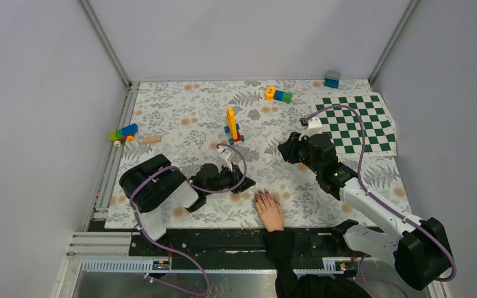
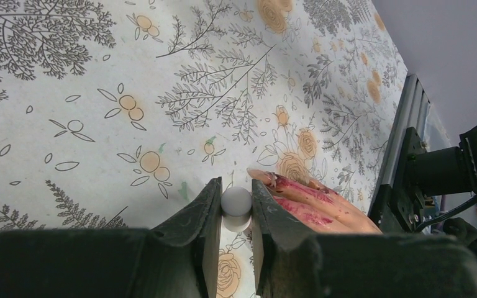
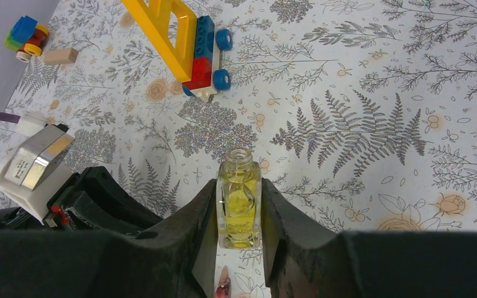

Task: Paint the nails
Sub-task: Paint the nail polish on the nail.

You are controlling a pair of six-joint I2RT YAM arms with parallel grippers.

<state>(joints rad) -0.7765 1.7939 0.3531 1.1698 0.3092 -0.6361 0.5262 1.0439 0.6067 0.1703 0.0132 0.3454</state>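
A pale hand (image 1: pixel 269 212) with a black sleeve lies flat on the floral mat near the front edge. Its small dark red nails (image 1: pixel 262 197) point toward the back of the mat. In the left wrist view the fingers (image 2: pixel 313 203) are smeared with red, and one nail tip (image 2: pixel 266 178) lies just right of my jaws. My left gripper (image 2: pixel 236 186) (image 1: pixel 243 184) is shut on a small white round cap (image 2: pixel 236 207), low beside the fingertips. My right gripper (image 3: pixel 239 186) (image 1: pixel 284 151) is shut on an uncapped clear bottle of yellow liquid (image 3: pixel 240 202), held upright behind the hand. A red fingertip (image 3: pixel 223 287) shows below the bottle.
A yellow toy on red and blue wheeled bricks (image 1: pixel 231 126) (image 3: pixel 186 43) stands mid-mat. A green checkered mat (image 1: pixel 357 121) lies at the back right. Loose bricks sit at the back (image 1: pixel 277 94), in the far corner (image 1: pixel 331 79) and at the left (image 1: pixel 123 132). A black rail (image 1: pixel 223 239) runs along the near edge.
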